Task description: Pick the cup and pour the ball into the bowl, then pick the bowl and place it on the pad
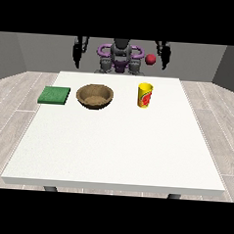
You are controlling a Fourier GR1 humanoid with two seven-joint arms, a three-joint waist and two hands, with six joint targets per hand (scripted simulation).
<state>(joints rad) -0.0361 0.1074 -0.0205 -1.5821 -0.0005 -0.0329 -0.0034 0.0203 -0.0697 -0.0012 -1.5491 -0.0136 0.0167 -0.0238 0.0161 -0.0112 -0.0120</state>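
Both hands' fingers too small to tell; the table [112,153] hides the robot's lower body.

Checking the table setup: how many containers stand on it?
2: a brown bowl near the table's middle, and a yellow cup to its right in the view.

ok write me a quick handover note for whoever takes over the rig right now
Hands: the hand at the view's left and the hand at the view's right are both raised behind the table's far edge, holding nothing; finger pose unclear.
Things: yellow cup upright, wooden bowl to its left in view, green pad left of that. Red ball is in the air above the cup.
Done: nothing.
Left: pour, then bowl to pad.
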